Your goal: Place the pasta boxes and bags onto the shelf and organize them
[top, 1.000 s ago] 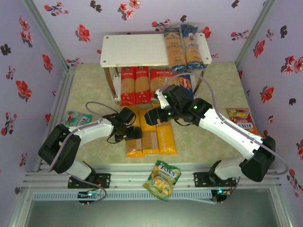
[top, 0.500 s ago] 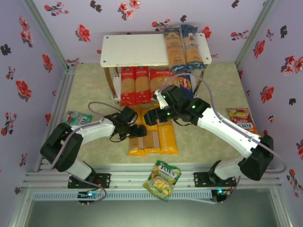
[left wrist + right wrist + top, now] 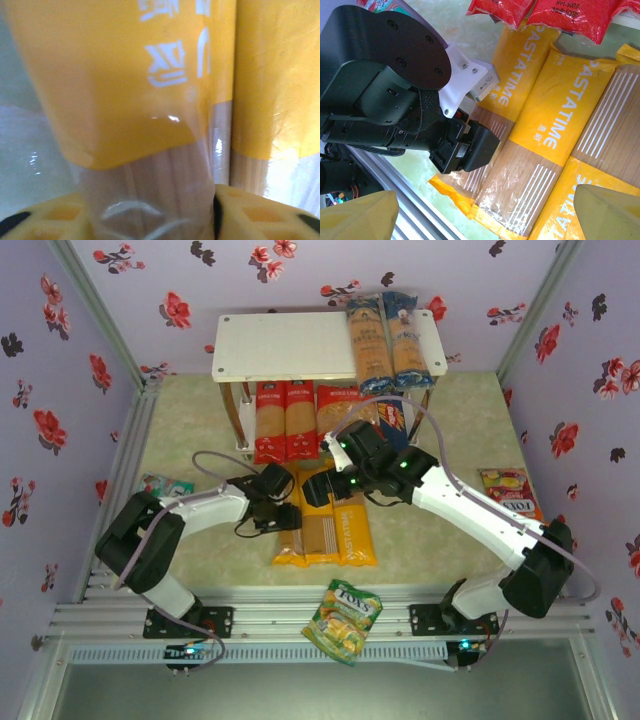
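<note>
Three yellow spaghetti bags lie side by side on the table in front of the shelf [image 3: 285,345]. My left gripper [image 3: 285,517] is closing across the leftmost bag [image 3: 287,540]. From the left wrist, that bag [image 3: 125,75] fills the gap between my yellow fingers [image 3: 250,210] of the left gripper [image 3: 150,215]. My right gripper [image 3: 318,487] hovers open above the middle bag [image 3: 560,125], its fingertips [image 3: 610,210] wide apart around nothing. Two brown-blue bags [image 3: 388,338] lie on the top board. Red bags [image 3: 285,420] and a dark-blue box [image 3: 395,415] sit on the lower tier.
A green-yellow snack bag [image 3: 343,620] rests on the front rail between the arm bases. A small red-yellow FOXS bag [image 3: 510,490] lies at the right, a small teal pack [image 3: 160,485] at the left. The left half of the shelf's top board is bare.
My left gripper slid right over the leftmost yellow bag and began closing on it. The right arm shifted slightly left, still open.
</note>
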You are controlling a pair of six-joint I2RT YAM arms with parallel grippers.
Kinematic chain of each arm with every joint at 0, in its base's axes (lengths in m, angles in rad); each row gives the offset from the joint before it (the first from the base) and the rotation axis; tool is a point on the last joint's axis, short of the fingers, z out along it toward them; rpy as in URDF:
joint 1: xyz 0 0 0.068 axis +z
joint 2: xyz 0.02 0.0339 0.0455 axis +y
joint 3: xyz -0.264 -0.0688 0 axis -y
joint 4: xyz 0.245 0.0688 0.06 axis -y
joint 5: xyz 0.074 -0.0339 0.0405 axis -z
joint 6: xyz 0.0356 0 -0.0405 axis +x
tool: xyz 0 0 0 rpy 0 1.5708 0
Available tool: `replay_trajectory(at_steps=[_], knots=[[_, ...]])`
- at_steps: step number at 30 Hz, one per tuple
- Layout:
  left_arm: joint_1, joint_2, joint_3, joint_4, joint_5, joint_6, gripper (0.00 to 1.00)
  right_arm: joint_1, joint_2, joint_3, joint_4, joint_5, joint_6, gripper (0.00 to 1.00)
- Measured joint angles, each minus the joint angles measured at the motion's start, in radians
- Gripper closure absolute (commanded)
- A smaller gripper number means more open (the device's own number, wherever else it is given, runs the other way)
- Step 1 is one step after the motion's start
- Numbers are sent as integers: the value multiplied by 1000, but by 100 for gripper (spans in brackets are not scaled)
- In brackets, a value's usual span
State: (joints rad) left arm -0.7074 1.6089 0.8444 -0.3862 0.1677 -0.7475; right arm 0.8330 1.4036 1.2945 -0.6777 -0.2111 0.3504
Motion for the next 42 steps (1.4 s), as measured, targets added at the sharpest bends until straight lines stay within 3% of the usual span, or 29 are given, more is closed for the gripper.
replay_trajectory(at_steps=[2,6,11,16,25,33,37,42], knots=[[10,-13,0,17,25,-4,79,0,0,0,0,0,0,9],[24,-26,-13,53,58,-1,83,0,0,0,0,0,1,9],[37,-46,-31,60,81,2,100,0,1,0,0,0,2,9],[44,-99,-43,-26,99,27,100,-2,4,0,-5,2,1,9],[48,-245,0,-328,187,90,100,-19,5,24,-36,19,-2,8],[71,-405,277,-648,269,208,100,-101,3,46,-81,55,-13,8],[116,-421,485,-768,294,265,100,-165,-16,45,-90,71,-13,8],[197,-362,815,-883,319,343,100,-172,-35,43,-90,58,-13,9]])
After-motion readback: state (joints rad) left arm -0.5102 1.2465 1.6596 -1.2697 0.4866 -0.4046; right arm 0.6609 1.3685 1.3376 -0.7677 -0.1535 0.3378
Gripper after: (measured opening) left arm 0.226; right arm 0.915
